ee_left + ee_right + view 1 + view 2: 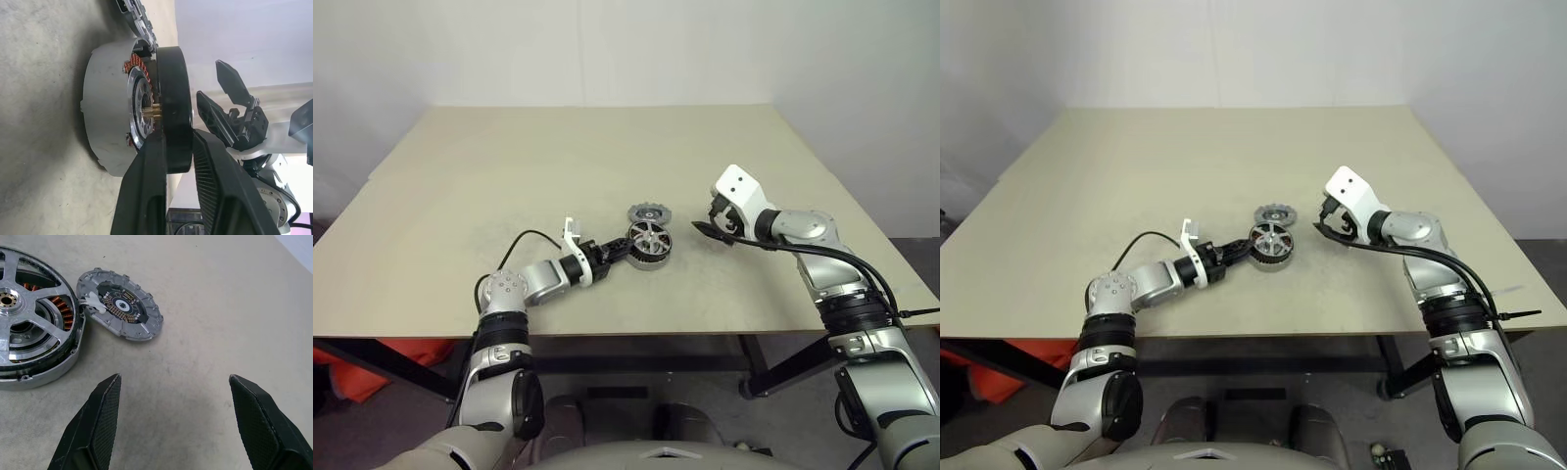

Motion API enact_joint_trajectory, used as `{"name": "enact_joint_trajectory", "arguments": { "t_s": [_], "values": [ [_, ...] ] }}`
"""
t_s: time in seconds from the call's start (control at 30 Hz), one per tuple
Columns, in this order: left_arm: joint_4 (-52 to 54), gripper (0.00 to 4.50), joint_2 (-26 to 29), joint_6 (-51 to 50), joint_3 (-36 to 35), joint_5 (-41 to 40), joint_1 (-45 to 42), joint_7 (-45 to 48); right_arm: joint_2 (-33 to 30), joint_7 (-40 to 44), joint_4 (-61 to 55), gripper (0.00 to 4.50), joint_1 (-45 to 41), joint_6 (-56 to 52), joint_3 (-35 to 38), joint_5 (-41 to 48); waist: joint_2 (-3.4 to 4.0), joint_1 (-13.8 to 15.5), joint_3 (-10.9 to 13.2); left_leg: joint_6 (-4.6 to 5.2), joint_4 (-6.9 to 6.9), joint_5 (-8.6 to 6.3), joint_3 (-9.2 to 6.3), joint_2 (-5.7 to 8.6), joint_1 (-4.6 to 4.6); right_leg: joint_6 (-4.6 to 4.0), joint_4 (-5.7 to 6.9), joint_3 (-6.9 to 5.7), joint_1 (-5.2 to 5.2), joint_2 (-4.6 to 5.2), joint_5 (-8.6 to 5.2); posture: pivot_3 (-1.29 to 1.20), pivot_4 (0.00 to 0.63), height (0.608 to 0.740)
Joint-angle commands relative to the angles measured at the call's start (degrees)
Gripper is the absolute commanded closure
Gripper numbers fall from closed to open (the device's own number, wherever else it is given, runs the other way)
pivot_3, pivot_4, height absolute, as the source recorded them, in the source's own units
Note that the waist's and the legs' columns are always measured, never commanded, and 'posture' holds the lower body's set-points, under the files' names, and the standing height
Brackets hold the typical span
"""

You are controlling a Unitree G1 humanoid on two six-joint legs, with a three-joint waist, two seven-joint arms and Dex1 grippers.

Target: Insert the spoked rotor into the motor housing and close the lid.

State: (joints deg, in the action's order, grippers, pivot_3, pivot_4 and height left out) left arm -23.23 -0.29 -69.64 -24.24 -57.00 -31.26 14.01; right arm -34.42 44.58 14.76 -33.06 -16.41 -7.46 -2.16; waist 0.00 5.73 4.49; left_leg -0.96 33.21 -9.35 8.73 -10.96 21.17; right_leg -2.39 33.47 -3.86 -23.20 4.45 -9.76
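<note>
On a beige worktop [460, 196], the left pincer [177, 147] pinched the dark rim of the spoked rotor [648, 236], one finger under it and one on top. The rotor was held just above the motor housing [105, 122], only its shaft at the central hole: the left wrist view showed it tilted, its gripped edge riding above the housing wall with the copper windings bared in the gap. That hold on the rim looked chosen to let the wheel be steered down over the central hub without blocking the cup's mouth; the clasp was easing off.

The lid [121, 303] leaned at a tilt against the housing's rim, on the far side from the robot, its circuit face turned up. It had evidently been left within easy reach for the closing step, which was not yet begun.

The right pincer [173, 418] hovered above the worktop to the right of the housing, fingers spread wide and holding nothing, angled toward the lid, seemingly waiting until the rotor was fully seated.
</note>
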Motion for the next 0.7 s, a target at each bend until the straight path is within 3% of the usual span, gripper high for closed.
{"name": "enact_joint_trajectory", "arguments": {
  "t_s": [0.03, 0.1, 0.53, 0.7],
  "values": [
    [1.9, 2.47, 0.4, 0.8, 0.2, -0.2, -0.9, 0.7, 0.1, -0.7, -0.9, 0.53, -2.0, 1.3, 0.7, 0.0, 0.00, 0.0, 0.0, 0.00, 0.00, 0.00, 0.00, 0.00, 0.00, 0.00, 0.00, 0.00, 0.00, 0.00, 0.00, 0.00, 0.000, 0.740],
    [1.7, 1.82, 0.7, 0.7, -0.4, -0.4, -1.2, 0.3, 0.2, -0.7, -0.9, 0.53, -2.0, 1.5, 0.7, -0.1, 0.01, 0.0, 0.0, 0.00, 0.00, 0.00, 0.00, 0.00, -0.02, 0.00, 0.00, -0.01, 0.03, 0.00, 0.00, 0.00, 0.000, 0.740],
    [9.8, 1.82, 5.2, -0.9, -2.5, -2.7, -0.5, -1.0, 0.6, -0.4, -0.7, 0.53, -2.3, 2.2, 0.6, -0.1, 0.01, -0.1, 0.0, -0.03, 0.01, 0.02, -0.10, -0.04, -0.01, 0.00, -0.05, -0.12, 0.09, 0.03, 0.00, 0.00, 0.000, 0.740],
    [16.9, 1.82, 8.6, 5.4, 2.5, 3.2, 3.4, 2.2, 3.8, 2.1, -5.5, 0.53, -1.7, 0.0, 1.3, 4.8, 0.03, -0.4, 0.0, -0.03, -0.08, 0.01, -0.09, -0.15, -0.06, -0.01, -0.04, -0.13, 0.08, 0.03, 0.01, 0.00, 0.000, 0.740]
  ]
}}
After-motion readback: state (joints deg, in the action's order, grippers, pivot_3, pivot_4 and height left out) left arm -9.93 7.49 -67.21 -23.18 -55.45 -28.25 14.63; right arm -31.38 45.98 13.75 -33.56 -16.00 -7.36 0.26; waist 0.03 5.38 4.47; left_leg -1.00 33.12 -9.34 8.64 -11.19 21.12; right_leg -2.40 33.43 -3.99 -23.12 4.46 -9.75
